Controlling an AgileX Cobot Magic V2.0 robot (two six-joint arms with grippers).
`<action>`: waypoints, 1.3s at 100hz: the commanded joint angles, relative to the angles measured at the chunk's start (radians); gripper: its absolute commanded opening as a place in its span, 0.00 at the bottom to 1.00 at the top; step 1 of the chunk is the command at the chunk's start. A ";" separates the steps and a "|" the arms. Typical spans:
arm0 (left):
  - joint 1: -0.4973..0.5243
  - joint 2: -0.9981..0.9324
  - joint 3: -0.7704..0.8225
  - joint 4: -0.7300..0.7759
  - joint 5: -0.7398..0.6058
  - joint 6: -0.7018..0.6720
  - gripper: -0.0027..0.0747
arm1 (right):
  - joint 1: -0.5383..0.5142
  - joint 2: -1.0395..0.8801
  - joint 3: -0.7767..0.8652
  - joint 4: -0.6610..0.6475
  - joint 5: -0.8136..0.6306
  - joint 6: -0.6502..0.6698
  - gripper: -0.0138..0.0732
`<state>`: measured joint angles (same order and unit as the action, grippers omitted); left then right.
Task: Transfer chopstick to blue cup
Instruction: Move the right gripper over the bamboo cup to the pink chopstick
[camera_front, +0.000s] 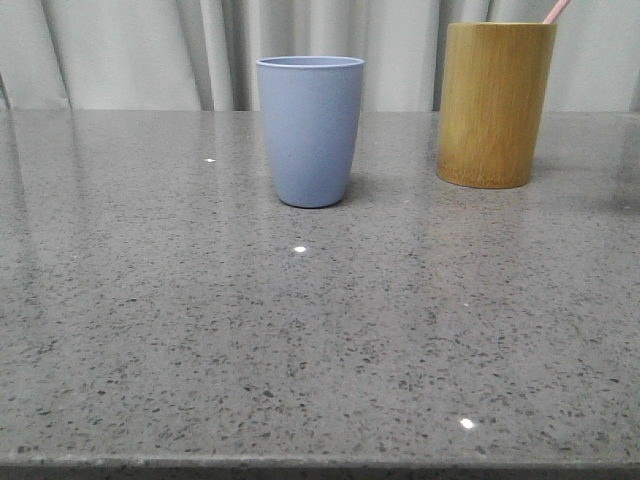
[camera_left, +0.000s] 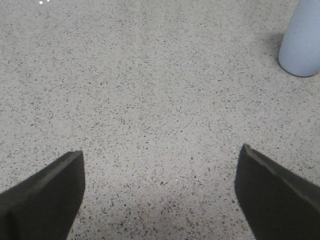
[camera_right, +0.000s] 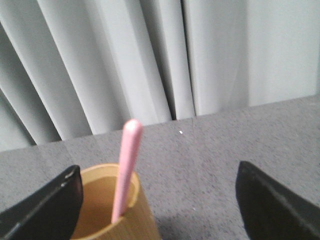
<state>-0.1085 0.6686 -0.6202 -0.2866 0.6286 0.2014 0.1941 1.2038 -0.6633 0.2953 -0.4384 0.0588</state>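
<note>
Standing in wooden cup (camera_right: 112, 210): chopstick (camera_right: 125, 167), probably light, stiff, slippery; grip exposed top. Right gripper (camera_right: 157, 200) fingers wide, empty.

Speckled grey table (camera_front: 150, 330), blue cup (camera_front: 311, 130), wooden cup (camera_front: 495, 105)

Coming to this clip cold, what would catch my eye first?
Two cups stand at the back of the grey table: the blue cup near the middle and a wooden cup to its right. The pink chopstick stands in the wooden cup, with the open right claw above it.
</note>
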 joint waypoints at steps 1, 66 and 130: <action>0.003 -0.002 -0.026 -0.014 -0.071 -0.009 0.80 | 0.015 0.003 -0.026 -0.004 -0.145 0.003 0.86; 0.003 -0.002 -0.026 -0.014 -0.071 -0.009 0.80 | 0.018 0.139 -0.070 -0.127 -0.323 0.124 0.85; 0.003 -0.002 -0.026 -0.014 -0.071 -0.009 0.80 | 0.018 0.149 -0.084 -0.132 -0.343 0.124 0.39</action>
<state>-0.1085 0.6686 -0.6202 -0.2866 0.6286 0.2014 0.2105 1.3757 -0.7124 0.1820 -0.6896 0.1852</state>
